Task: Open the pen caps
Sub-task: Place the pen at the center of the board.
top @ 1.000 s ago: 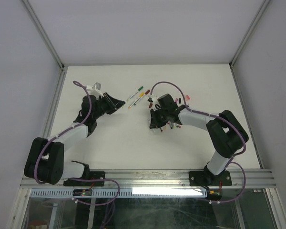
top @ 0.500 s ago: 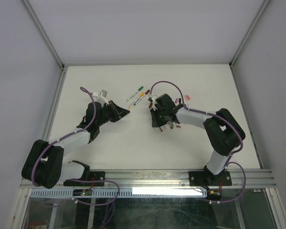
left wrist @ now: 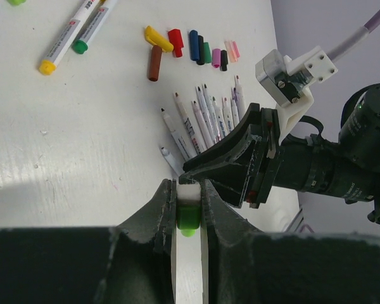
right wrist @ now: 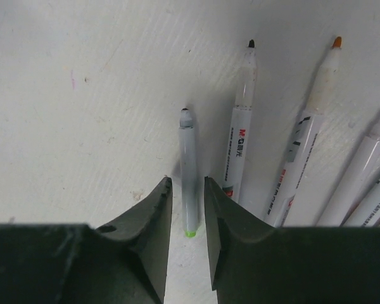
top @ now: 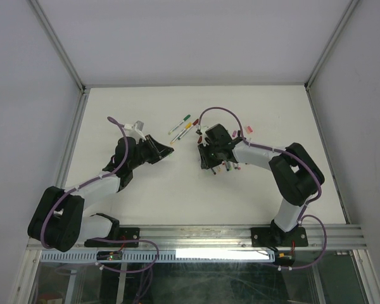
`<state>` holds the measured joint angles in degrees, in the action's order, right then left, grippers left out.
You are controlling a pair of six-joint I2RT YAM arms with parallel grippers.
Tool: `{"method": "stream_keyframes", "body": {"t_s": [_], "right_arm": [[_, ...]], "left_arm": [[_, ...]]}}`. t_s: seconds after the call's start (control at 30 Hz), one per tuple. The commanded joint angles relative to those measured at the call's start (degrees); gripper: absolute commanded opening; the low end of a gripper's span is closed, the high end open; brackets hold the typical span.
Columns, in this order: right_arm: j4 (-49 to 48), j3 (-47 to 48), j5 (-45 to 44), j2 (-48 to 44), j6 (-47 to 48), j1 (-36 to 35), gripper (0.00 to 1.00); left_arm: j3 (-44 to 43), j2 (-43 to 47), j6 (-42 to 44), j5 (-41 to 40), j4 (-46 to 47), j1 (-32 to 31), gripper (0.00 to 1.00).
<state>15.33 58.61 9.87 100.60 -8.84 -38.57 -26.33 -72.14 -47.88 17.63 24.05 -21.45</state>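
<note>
**Cap off, pen down:** Your left tool (left wrist: 187, 185), pointing toward the right one, has its fingers pinched on a green cap (left wrist: 189, 218). The cap is a short bright stub wedged just behind the tips.

Your right tool (right wrist: 187, 181) is down at the bench (right wrist: 82, 95), fingers narrowly parted astride a grey pen (right wrist: 188, 164). A sliver of bench shows on either side of the barrel, so the fingers flank it without clamping. The pen lies flat, pointing away from the tool, with its dark nib bare and a spot of green at the near end.

Just to its right in the right wrist view lies a fanned row of uncapped pens (right wrist: 240, 126). Their barrels are white with printed labels, and the nibs in view are black and orange.

In the left wrist view, loose caps (left wrist: 193, 45) sit bunched beyond that row: yellow, red, brown, blue, black, green, pink. To the left of them in that view, two capped pens (left wrist: 66, 41) lie side by side, one yellow-ended and one green-ended.
</note>
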Motion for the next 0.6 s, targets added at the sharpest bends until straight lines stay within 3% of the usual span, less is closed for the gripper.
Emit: {"method": "stream_keyframes", "body": {"t_s": [0.0, 0.57], "right_arm": [[-0.35, 2.40, 0.26, -0.35, 0.78, -0.23, 0.29], [-0.15, 2.64, 9.81, -7.50, 3.63, 2.10, 0.32]], "left_arm": [[0.53, 1.93, -0.75, -1.14, 3.63, -0.70, 0.00], [-0.58, 2.16, 1.56, -3.56, 2.12, -4.09, 0.03]]}}
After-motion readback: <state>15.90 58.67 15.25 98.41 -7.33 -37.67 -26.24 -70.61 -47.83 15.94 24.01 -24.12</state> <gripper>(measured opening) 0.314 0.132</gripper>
